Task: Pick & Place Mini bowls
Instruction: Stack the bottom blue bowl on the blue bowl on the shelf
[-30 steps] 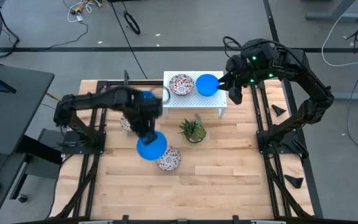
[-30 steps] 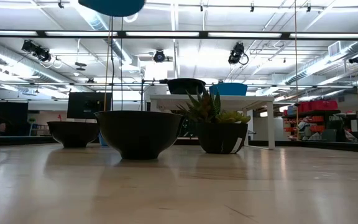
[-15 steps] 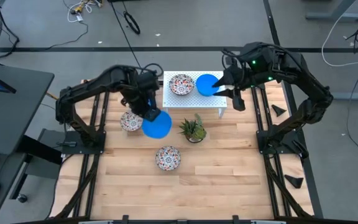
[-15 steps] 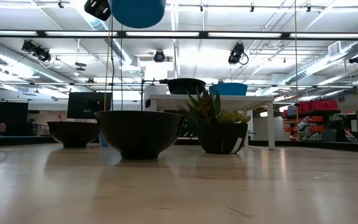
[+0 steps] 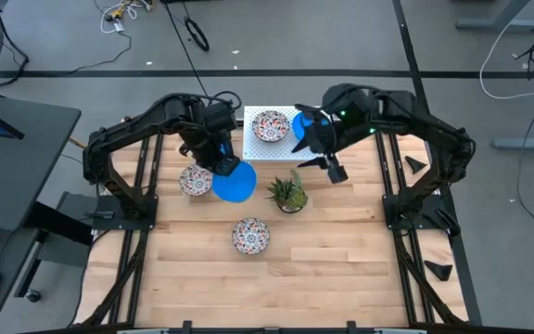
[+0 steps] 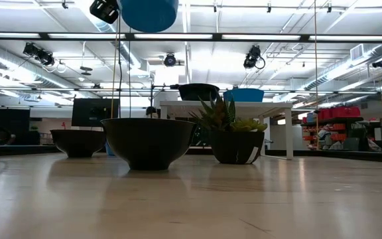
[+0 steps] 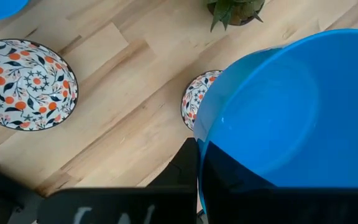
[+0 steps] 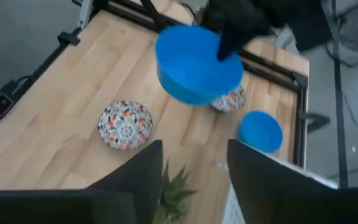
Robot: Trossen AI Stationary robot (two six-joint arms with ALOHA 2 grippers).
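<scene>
The left gripper (image 5: 219,160) is pinched on the rim of a blue bowl (image 5: 235,183) and holds it in the air over the table's (image 5: 341,269) left-centre part; the low view shows this bowl (image 6: 148,13) high above the tabletop. From the left wrist the bowl fills much of the picture's right half, with the wooden top beneath it.

Just left of the held bowl a patterned bowl (image 5: 194,180) sits on the table. A second patterned bowl (image 5: 251,235) sits nearer, towards the middle. A third patterned bowl (image 5: 271,125) rests on a small white stand (image 5: 265,147) at the far side of the table, and another blue bowl (image 5: 300,123) sits on the same stand to its right, partly hidden by the right arm. A potted plant (image 5: 288,192) stands on the table just near of the stand, to the right of the held bowl.

The right gripper (image 5: 321,156) hangs over the stand's right end and the plant, holding nothing; its fingers (image 8: 132,177) stand spread apart in its own wrist view, which looks across to the held blue bowl and one more blue bowl (image 8: 260,131) lying at the table's left far corner.
</scene>
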